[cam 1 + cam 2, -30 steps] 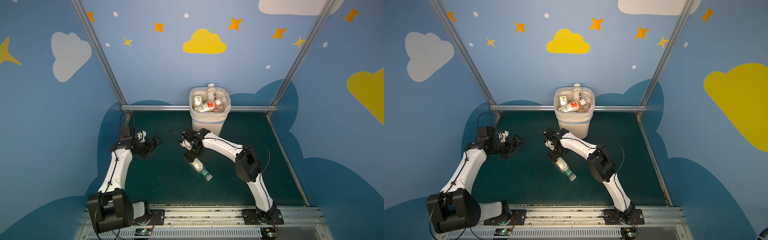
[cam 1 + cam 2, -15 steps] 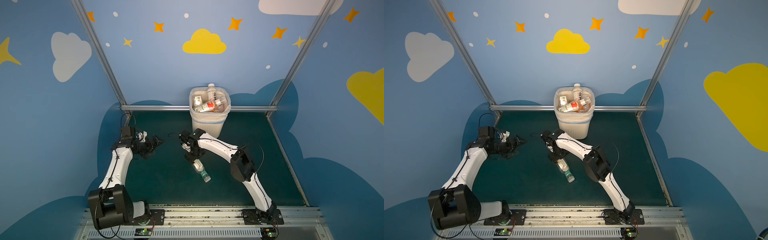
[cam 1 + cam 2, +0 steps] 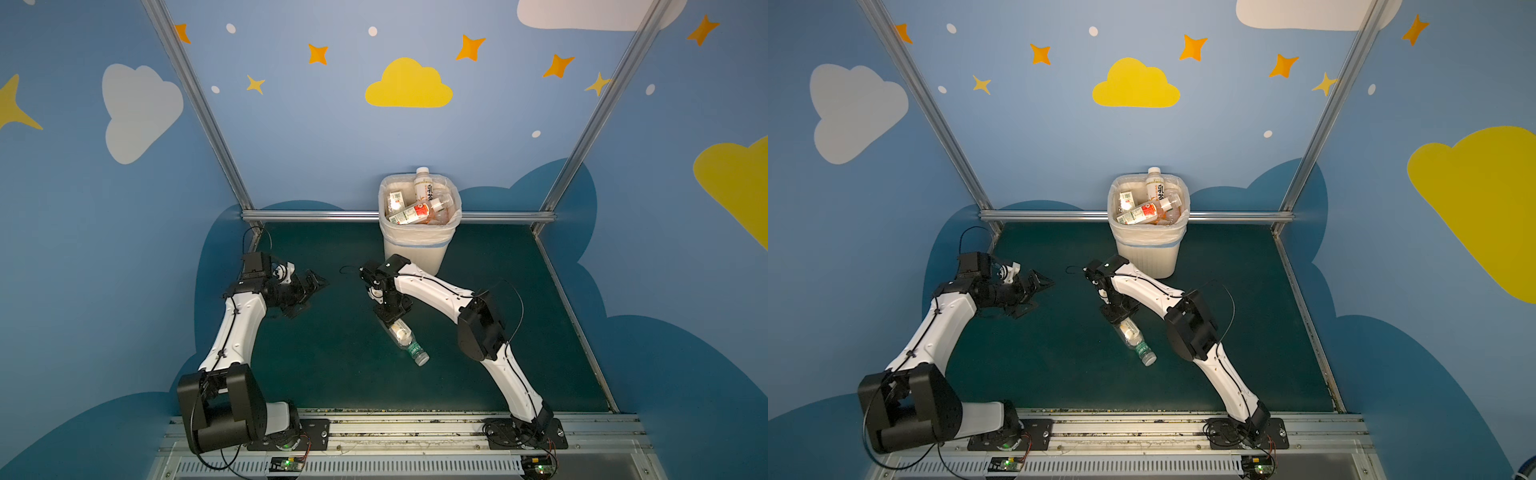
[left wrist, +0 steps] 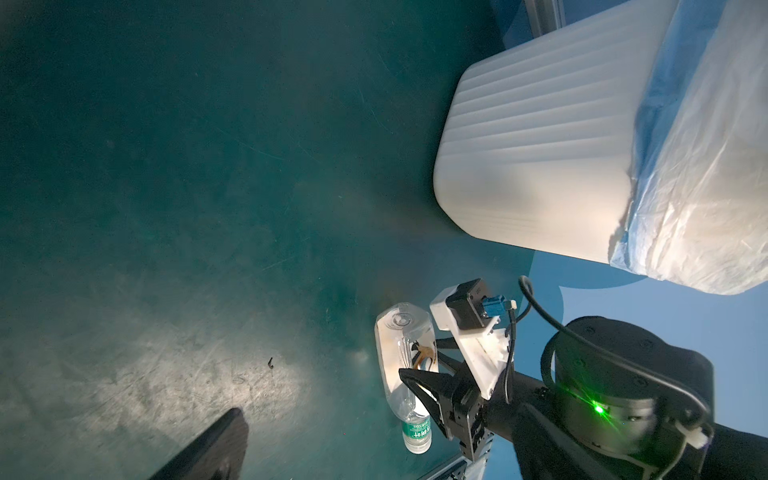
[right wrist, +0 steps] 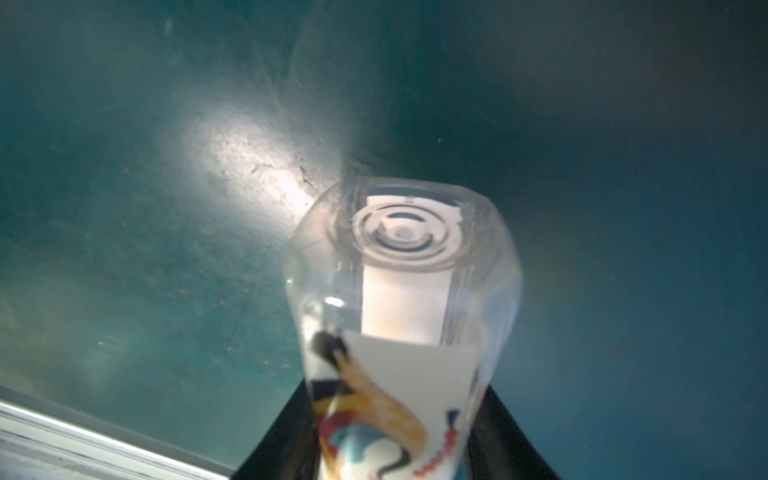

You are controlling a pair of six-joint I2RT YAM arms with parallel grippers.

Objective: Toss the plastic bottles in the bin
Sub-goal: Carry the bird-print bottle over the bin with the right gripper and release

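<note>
**Counter** [image 3: 332, 382]: dark teal sheet, matt, finely scratched and scuffed, with a dull sheen where the light falls.
**Bin** [image 4: 540, 137]: cream-white plastic, smooth and satin, with shallow ribs along the walls.
**Liner bag** [image 4: 706, 199]: thin translucent film, crinkled and faintly glossy.
**Clear bottle** [image 5: 407, 266]: transparent glossy plastic with concentric rings moulded into the base. It carries a smooth printed label.
**Fingers** [image 5: 503, 449]: black and matt.
**Arm shells** [image 3: 432, 291]: white, smooth, glossy plastic.
**Joint housings** [image 3: 478, 332]: black and matt.
**Frame rails** [image 3: 311, 215]: bare silvery metal with a brushed look.
</note>
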